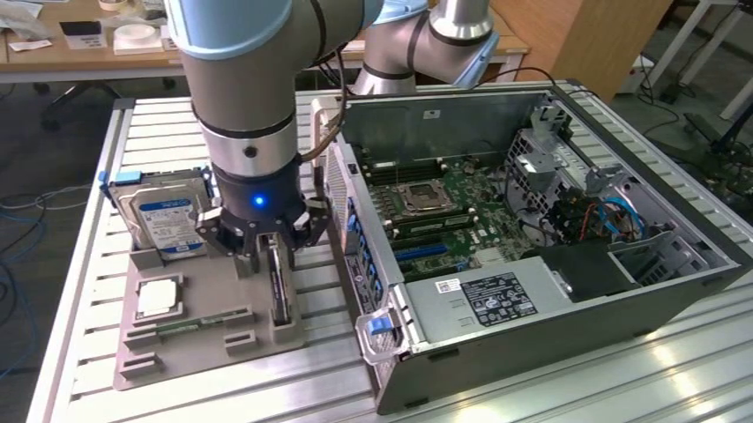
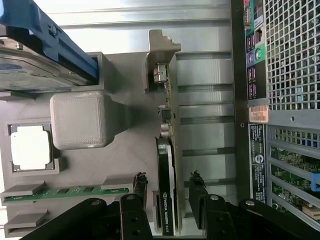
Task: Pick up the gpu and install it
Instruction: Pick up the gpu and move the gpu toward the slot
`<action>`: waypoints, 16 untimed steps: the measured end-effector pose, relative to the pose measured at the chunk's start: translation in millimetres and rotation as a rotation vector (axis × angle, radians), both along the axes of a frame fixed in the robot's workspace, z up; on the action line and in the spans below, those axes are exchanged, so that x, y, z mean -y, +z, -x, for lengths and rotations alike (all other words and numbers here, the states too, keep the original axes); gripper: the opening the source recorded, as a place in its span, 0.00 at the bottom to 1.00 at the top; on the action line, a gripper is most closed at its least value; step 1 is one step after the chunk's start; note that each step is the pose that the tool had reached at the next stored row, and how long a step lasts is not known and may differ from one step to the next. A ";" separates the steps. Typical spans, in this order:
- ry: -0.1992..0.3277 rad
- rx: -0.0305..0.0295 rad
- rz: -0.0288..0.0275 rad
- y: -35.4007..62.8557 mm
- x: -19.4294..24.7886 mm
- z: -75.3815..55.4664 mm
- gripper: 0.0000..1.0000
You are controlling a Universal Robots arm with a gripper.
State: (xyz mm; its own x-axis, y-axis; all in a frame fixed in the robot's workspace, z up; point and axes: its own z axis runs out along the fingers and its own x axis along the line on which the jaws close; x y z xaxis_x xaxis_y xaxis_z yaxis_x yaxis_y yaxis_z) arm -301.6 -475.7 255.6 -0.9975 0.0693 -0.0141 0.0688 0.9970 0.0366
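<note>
Two fingers (image 2: 141, 186) on the gripper (image 2: 168, 187), spread wide enough to straddle the gpu (image 2: 165, 165), one off each flat face. Shows a narrow gap on both sides, so grips nothing and touches nothing. Hangs straight down from the arm (image 1: 242, 88), gripper (image 1: 268, 263) low over the gpu (image 1: 280, 300).

Directly beneath and between the fingers: black shroud (image 2: 165, 210) of the card, printed NVIDIA QUADRO. Beyond the fingertips, thin board edge along the same line. Stands on its long edge in a slot of the grey holder tray (image 1: 218, 286), outside the computer case (image 1: 553, 348).

Off one finger's outer side, just beside the holder tray: rear panel of the computer case (image 2: 290, 55), grille and ports facing the gripper, motherboard (image 1: 436, 203) open to view inside.

Off the other finger's outer side, all on the holder tray (image 2: 125, 145): memory stick (image 2: 65, 192) nearest; then a processor (image 2: 31, 147) in a square pocket; furthest, a hard drive (image 2: 25, 70) standing in a blue caddy (image 2: 55, 40).

Under everything, slatted metal table (image 1: 176, 132).
</note>
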 end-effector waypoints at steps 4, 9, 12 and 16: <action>0.000 0.0000 0.0000 -7.0 0.0 -0.1 0.47; 0.000 0.0001 -0.0001 -18.0 -0.9 -0.1 0.47; 0.000 0.0001 0.0000 -18.5 -3.1 -0.1 0.47; 0.000 -0.0002 0.0001 -21.6 -3.3 -0.1 0.47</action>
